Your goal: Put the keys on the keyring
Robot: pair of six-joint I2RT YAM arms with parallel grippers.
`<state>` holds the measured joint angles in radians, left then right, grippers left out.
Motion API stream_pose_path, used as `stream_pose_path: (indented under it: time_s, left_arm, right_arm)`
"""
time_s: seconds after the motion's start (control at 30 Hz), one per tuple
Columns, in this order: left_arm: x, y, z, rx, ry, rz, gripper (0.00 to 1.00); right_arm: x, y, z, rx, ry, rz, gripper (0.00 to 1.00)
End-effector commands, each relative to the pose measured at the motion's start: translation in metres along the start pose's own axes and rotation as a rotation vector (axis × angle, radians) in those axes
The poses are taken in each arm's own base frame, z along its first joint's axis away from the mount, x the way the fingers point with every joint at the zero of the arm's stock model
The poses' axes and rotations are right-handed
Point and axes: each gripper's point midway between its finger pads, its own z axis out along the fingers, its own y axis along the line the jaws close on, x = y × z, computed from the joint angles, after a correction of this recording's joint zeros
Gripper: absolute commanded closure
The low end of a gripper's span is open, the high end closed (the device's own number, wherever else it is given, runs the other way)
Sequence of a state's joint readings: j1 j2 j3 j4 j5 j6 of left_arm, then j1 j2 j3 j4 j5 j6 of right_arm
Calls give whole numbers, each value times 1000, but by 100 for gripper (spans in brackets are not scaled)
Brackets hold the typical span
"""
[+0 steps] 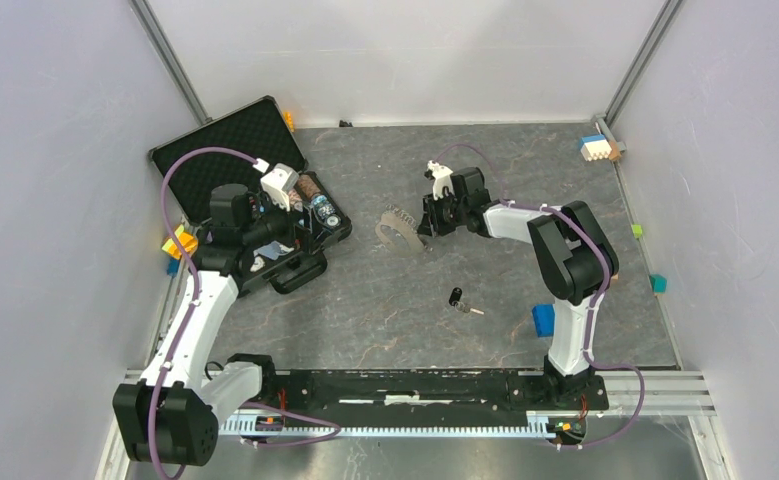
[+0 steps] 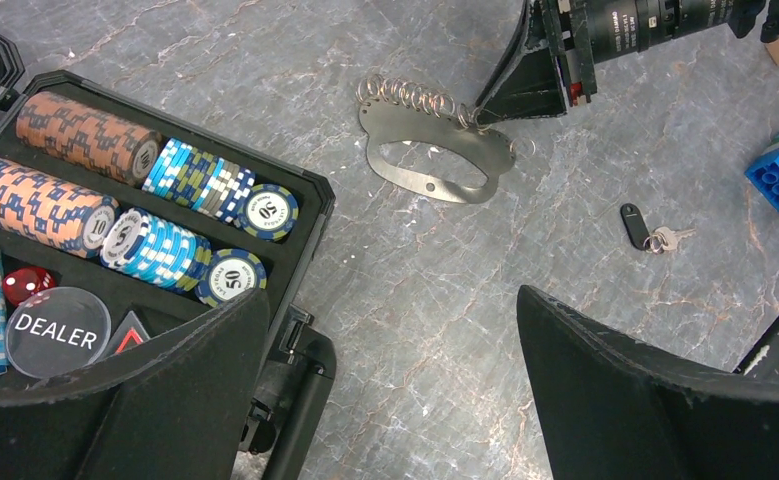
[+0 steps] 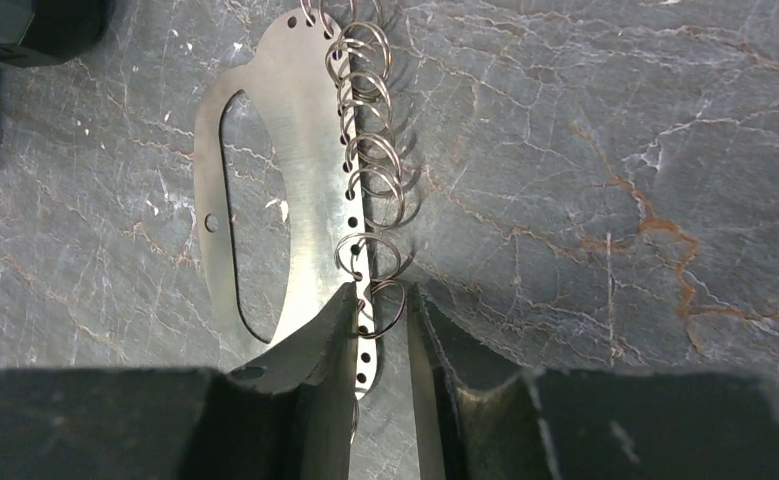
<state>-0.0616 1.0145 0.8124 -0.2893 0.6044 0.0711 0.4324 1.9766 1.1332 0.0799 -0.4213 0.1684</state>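
Grey stone surface [image 1: 385,315], walled on three sides, plenty of bare room mid-frame. Open black case [image 1: 235,135] upper left, by the left tool [image 2: 393,295], spread wide, holding nothing. Flat shiny keyring [image 1: 398,230] at centre, little wire rings [image 3: 370,160] along one edge, right tool [image 3: 383,292] nearly closed around that edge; cannot tell if pinched. Small black-headed key [image 1: 457,298] below, alone.

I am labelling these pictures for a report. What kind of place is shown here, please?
Probably a robot test booth in a lab, not a home. Plain pale walls on metal posts box in a grey table, two arms are bolted to a rail, and toy blocks lie about.
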Motion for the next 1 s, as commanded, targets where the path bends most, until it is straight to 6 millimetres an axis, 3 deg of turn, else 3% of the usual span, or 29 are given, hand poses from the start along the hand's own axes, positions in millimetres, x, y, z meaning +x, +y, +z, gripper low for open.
stream_pose_path:
  time_s: [0.0, 0.37, 0.67, 0.97]
  left_arm:
    - [-12, -6, -2, 27, -46, 60, 0]
    - [-16, -7, -4, 25, -65, 65, 0]
    - [-17, -10, -6, 31, -73, 68, 0]
    - [-17, -11, -6, 33, -75, 69, 0]
  right_arm:
    - [-21, 1, 2, 18, -31, -19, 72]
    - [-48, 9, -13, 17, -68, -60, 90]
    - [-40, -2, -20, 86, -64, -67, 64]
    - [-27, 2, -12, 48, -32, -23, 63]
